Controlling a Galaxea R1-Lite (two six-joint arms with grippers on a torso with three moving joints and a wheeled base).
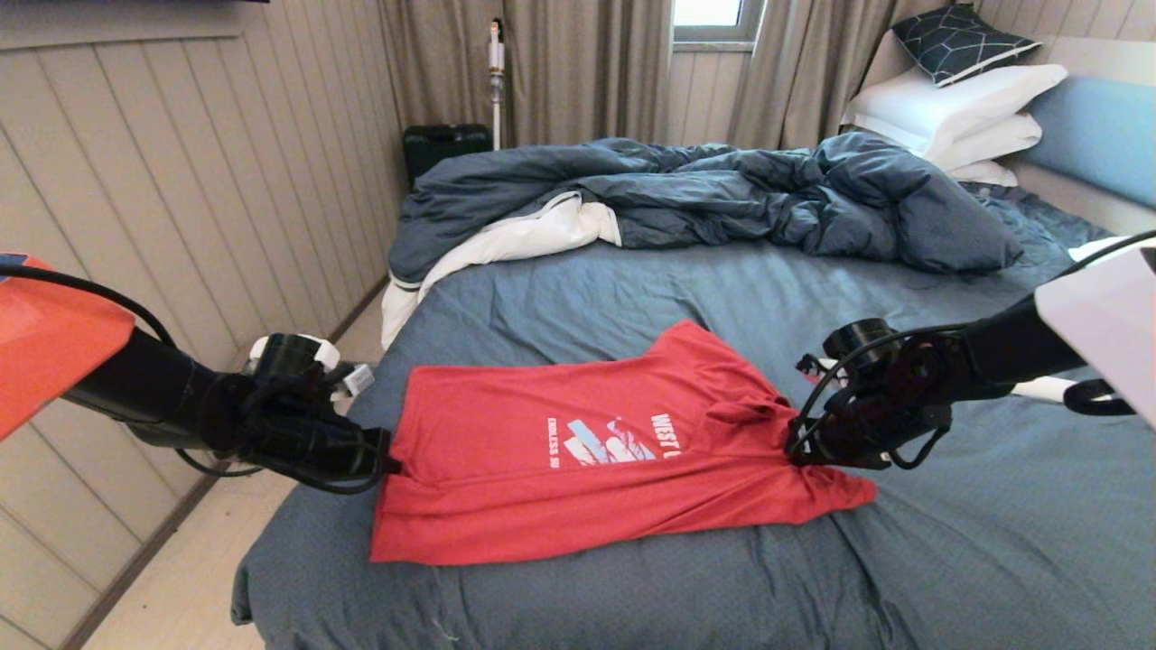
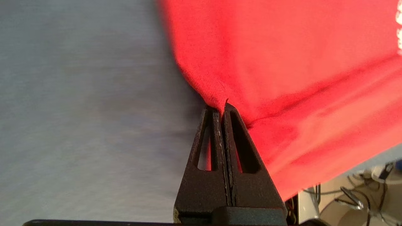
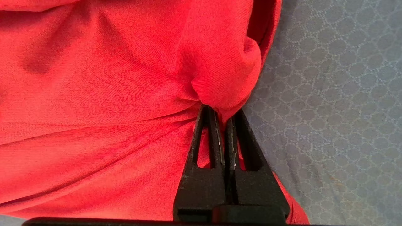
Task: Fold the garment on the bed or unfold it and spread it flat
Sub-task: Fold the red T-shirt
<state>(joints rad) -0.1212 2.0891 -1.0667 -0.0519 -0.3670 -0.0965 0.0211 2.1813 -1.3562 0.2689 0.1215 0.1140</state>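
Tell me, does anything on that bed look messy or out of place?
Yes. The dark blue duvet lies rumpled in a heap across the far side of the bed, white lining showing. The red T-shirt is bunched where the right gripper pinches it; the left gripper pinches its opposite edge.

The garment [image 1: 578,451] is lying on the near part of the bed [image 1: 632,289], stretched sideways between my two arms. My left pincer [image 1: 390,465] is sitting at its left edge, clamped on the cloth there; my right pincer [image 1: 795,450] is sitting at its right end, pinching a bunched fold. Behind the garment, the duvet [image 1: 704,194] is lying heaped across the far part of the bed. The pillows [image 1: 957,113] are stacked at the far right, against the headboard [image 1: 1097,135].
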